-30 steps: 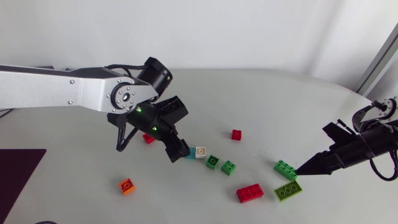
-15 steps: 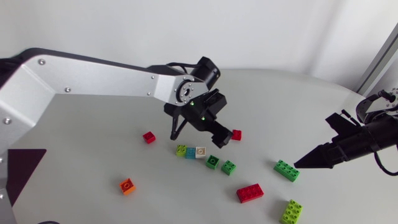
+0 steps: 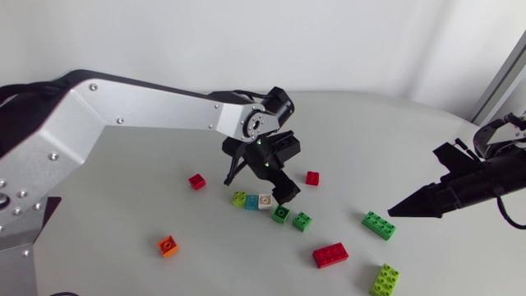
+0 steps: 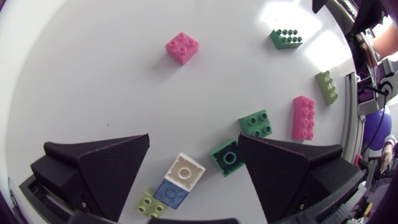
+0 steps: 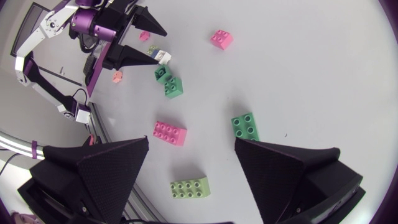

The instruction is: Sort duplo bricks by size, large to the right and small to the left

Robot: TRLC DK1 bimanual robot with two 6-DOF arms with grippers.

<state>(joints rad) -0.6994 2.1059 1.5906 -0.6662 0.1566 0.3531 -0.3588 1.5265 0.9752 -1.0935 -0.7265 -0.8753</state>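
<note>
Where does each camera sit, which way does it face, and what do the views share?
Head view: fixed above the table, looking down; left arm comes in at the left, right arm at the right.
Left wrist view: on the left arm's last link, looking down at the white brick between its open jaws.
Right wrist view: on the right arm's last link, looking across the table at the left arm; its open jaws show.
Shared: all three show the red long brick.
</note>
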